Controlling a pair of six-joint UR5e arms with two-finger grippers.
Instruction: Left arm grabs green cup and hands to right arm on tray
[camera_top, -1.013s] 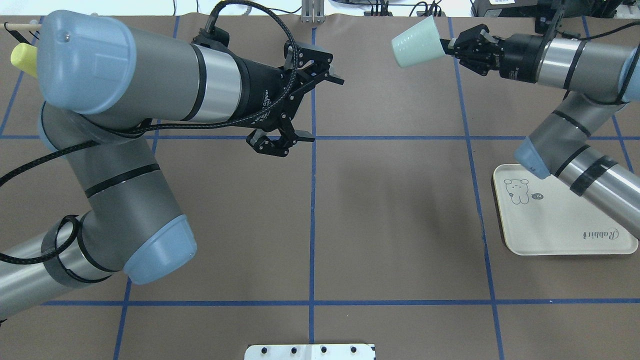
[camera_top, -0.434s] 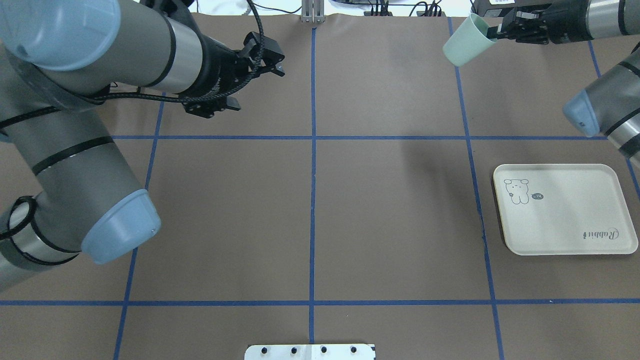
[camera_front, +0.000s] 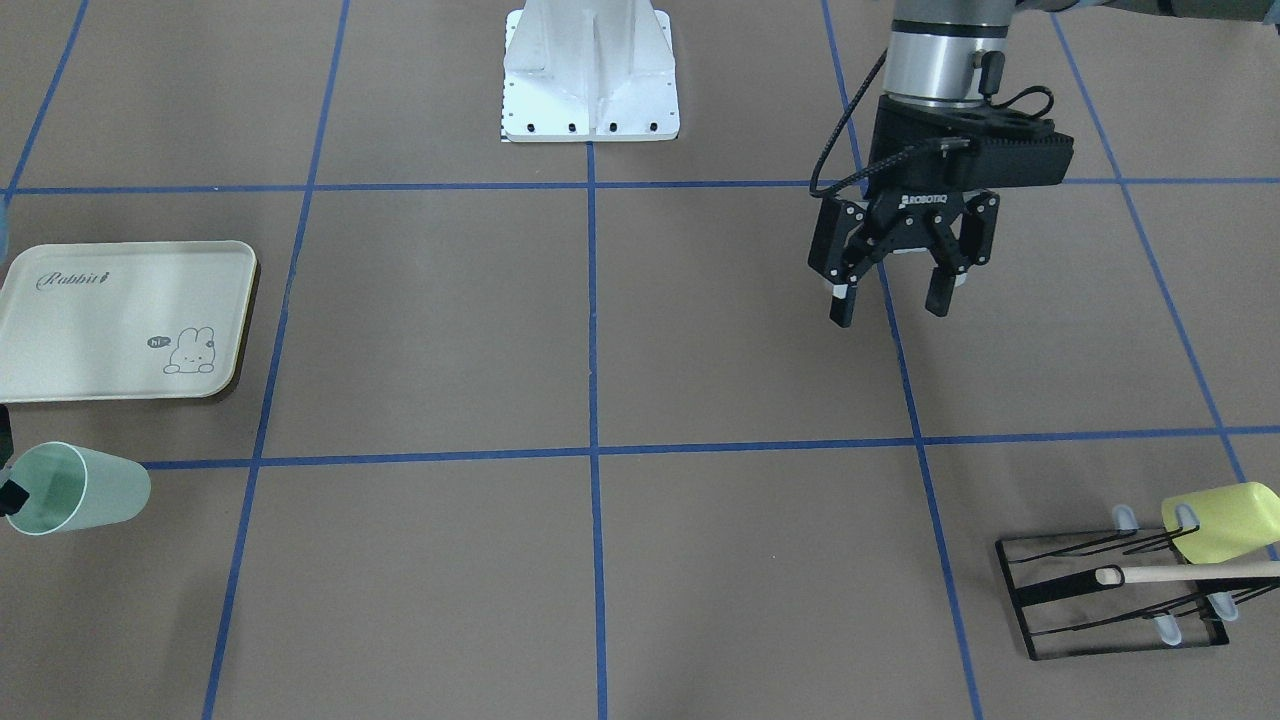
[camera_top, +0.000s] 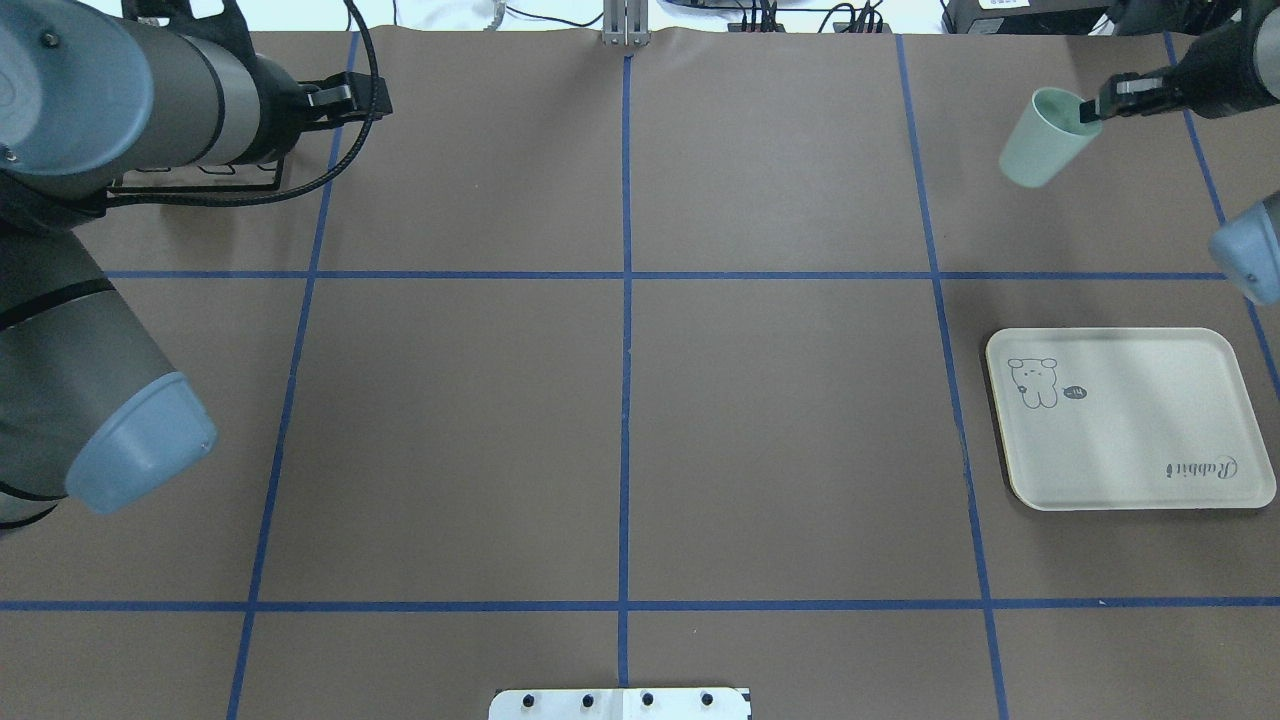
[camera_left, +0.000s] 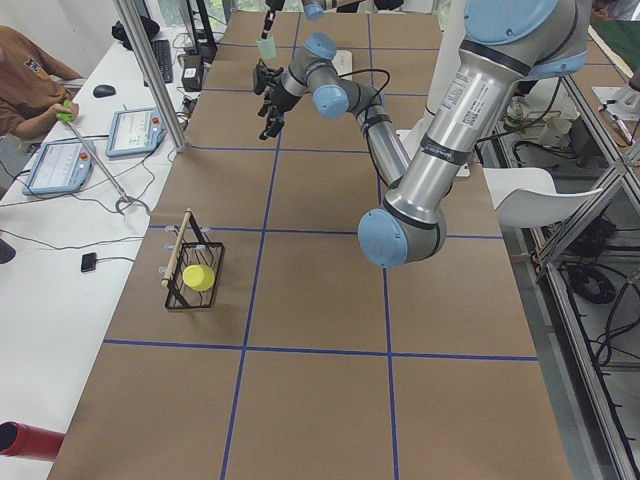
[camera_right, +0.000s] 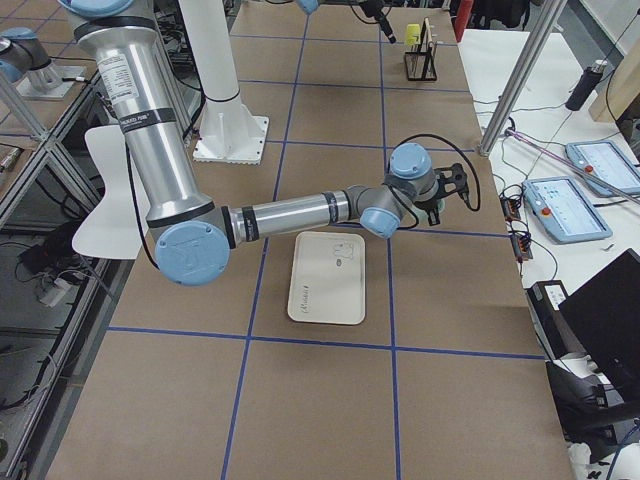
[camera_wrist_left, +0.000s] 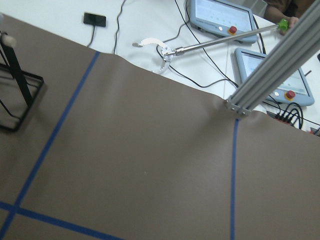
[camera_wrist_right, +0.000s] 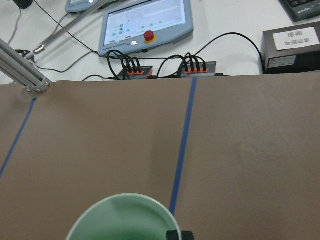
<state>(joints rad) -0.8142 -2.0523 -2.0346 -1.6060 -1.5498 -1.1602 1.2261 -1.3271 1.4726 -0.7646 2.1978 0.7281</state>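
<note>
Handover judged done; placing step in hand.
- Right tool (camera_top: 1093, 108) clamping cup (camera_top: 1038, 140) by rim, one finger inside.
- Cup hanging tilted above desk (camera_top: 620, 420), near tray (camera_top: 1130, 460), not over it.
- Left tool (camera_front: 887, 300) hanging empty, fingers apart.
- Next: carrying cup over tray, righting it, lowering, letting go.

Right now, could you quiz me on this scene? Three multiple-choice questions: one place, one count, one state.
1. Where is the green cup? A on the tray; B in the right gripper; C in the left gripper.
2. How many cups show in the front-facing view? A one; B two; C three.
3. The left gripper is: A open and empty; B shut on a cup; C shut on the tray.
Answers: B, it pinches the rim, away from the tray; B, the green cup and a yellow-green cup; A, its jaws stand apart, nothing between.
</note>
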